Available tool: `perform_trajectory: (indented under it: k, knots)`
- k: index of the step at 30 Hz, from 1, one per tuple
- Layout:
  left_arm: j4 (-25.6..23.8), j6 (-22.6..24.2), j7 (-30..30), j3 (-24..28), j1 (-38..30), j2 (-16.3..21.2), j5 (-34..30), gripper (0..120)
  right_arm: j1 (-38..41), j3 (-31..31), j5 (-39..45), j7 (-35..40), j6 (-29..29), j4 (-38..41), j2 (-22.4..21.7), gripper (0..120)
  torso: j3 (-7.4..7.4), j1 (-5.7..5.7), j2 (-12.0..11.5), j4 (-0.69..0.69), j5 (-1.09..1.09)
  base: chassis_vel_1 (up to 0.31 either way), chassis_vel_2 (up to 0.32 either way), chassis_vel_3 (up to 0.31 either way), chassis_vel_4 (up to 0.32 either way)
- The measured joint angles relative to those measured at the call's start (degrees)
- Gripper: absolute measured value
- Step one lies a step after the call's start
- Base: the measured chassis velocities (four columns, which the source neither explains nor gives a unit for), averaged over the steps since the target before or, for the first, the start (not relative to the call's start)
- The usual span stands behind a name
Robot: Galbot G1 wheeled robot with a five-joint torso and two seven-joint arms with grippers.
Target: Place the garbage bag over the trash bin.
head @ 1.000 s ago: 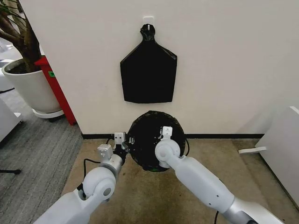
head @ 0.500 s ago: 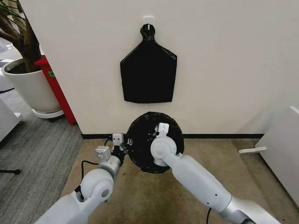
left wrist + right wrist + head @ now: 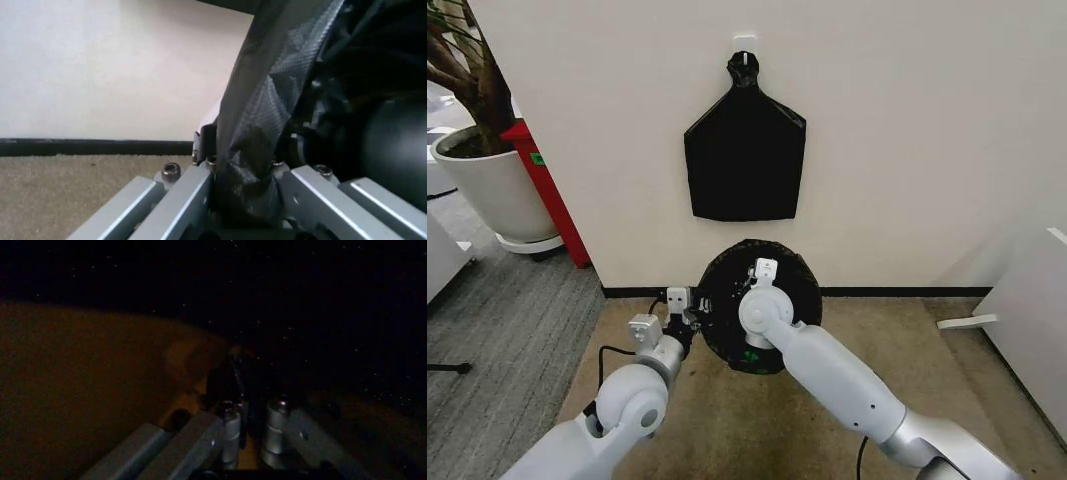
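Note:
The garbage bag (image 3: 799,290) lies black and glossy over a round shape on the floor against the wall; the trash bin itself is hidden under it. My left gripper (image 3: 693,306) sits at the left edge of that shape, shut on a strip of the bag (image 3: 280,75) that runs up from between its fingers (image 3: 187,195). My right gripper (image 3: 763,266) reaches down into the middle of the bag's opening. In the dark right wrist view the right gripper (image 3: 250,400) stands with its jaws close together on a thin dark fold.
A flat black bag bundle (image 3: 745,150) hangs from a wall hook above. A large white plant pot (image 3: 487,190) and a red post (image 3: 547,190) stand at the left. White furniture (image 3: 1027,300) is at the right, with a white piece (image 3: 967,322) on the floor.
My right arm has swung leftward, carrying its gripper from the right part of the bag's opening toward the middle. The left gripper has shifted only slightly.

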Motion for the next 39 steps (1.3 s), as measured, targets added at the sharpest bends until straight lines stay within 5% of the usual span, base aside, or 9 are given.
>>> perform_trajectory:
  k: [15,30,39]
  knots:
    - [1.2,0.0,-0.1,-0.4,-1.6,0.0,-0.4,1,-0.7,-2.2,3.8,2.5,0.1,6.9,-1.4,0,0.0,0.0,0.0,0.0,0.0,0.0,0.0,0.0,0.0]
    - [-0.9,0.1,-0.6,-0.8,-1.5,0.6,-1.5,1,-2.2,-2.5,1.1,1.0,0.0,1.6,0.6,0,0.0,0.0,0.0,0.0,0.0,0.0,0.0,0.0,0.0]
    - [0.1,0.1,-0.6,-1.4,-2.2,0.7,-1.8,1,-3.7,-3.4,4.5,4.1,0.2,11.8,-3.1,0,0.0,0.0,0.0,-0.01,0.0,0.0,0.0,0.0,0.0]
